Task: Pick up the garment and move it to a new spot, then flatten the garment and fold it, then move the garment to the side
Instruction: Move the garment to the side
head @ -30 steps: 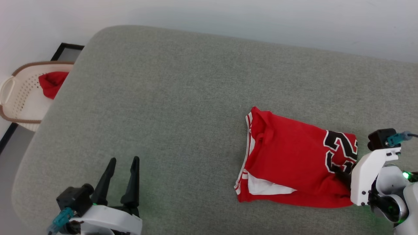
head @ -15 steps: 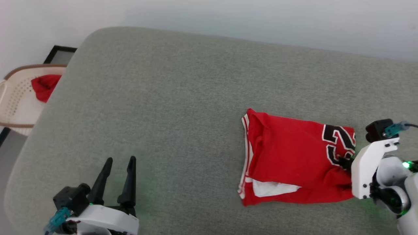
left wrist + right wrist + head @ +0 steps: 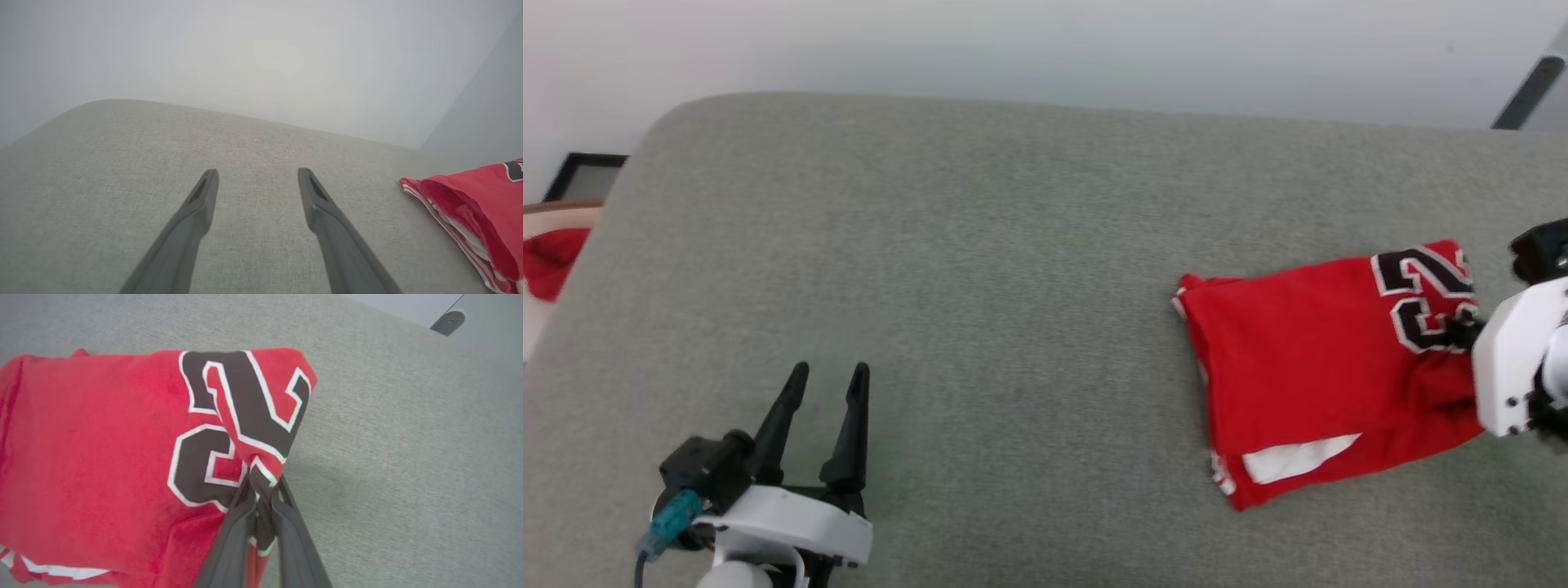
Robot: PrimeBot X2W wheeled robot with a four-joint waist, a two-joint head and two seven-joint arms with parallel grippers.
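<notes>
Right wrist view shows my right jaws nipped narrow on a bunched corner of the folded bright red jersey T-shirt (image 3: pixel 102 457), right at its black-and-white number print. Head view has that shirt at the frame's right on the grey-green upholstered bench (image 3: pixel 1013 286). My left jaws stand wide and empty at lower left. I judge this to be the move aside. I'd slide low and slow, since a one-corner pinch could pull the folded layers apart.

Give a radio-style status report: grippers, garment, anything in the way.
Right gripper shut on garment, numbered edge. Left gripper open, apart from it. Garment folded on grey cushion. Nothing blocking.
</notes>
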